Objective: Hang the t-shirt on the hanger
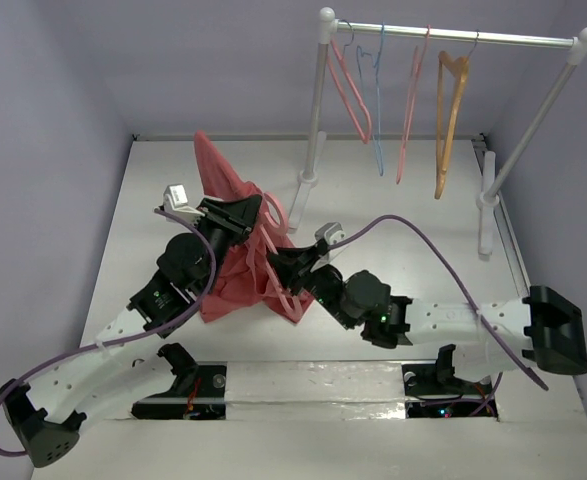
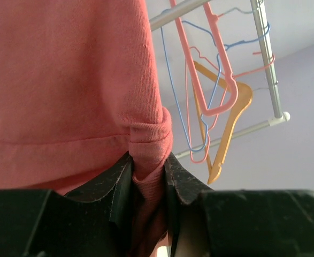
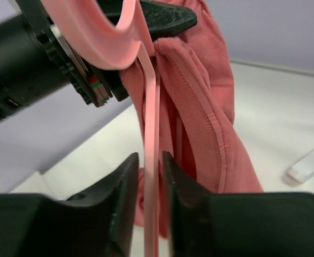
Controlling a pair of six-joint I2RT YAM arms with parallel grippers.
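Note:
The salmon-red t-shirt (image 1: 228, 280) hangs bunched in the middle of the table, its top pulled up to a peak at the back. My left gripper (image 1: 241, 215) is shut on a fold of its hem (image 2: 148, 160), and cloth fills the left part of the left wrist view (image 2: 66, 80). The thick pink hanger (image 1: 276, 215) stands upright against the shirt, hook on top. My right gripper (image 1: 291, 268) is slightly open around the hanger's flat bar (image 3: 152, 134). In the right wrist view the broad hook (image 3: 92, 40) curves past the left gripper's finger (image 3: 167, 19), with the shirt (image 3: 205, 107) just behind the bar.
A white clothes rack (image 1: 453, 37) stands at the back right on two posts (image 1: 308, 185) (image 1: 486, 200). On it hang thin pink wire hangers (image 1: 353, 95), a blue wire hanger (image 1: 378, 110) and an orange-tan hanger (image 1: 451, 110). Purple cables loop over both arms.

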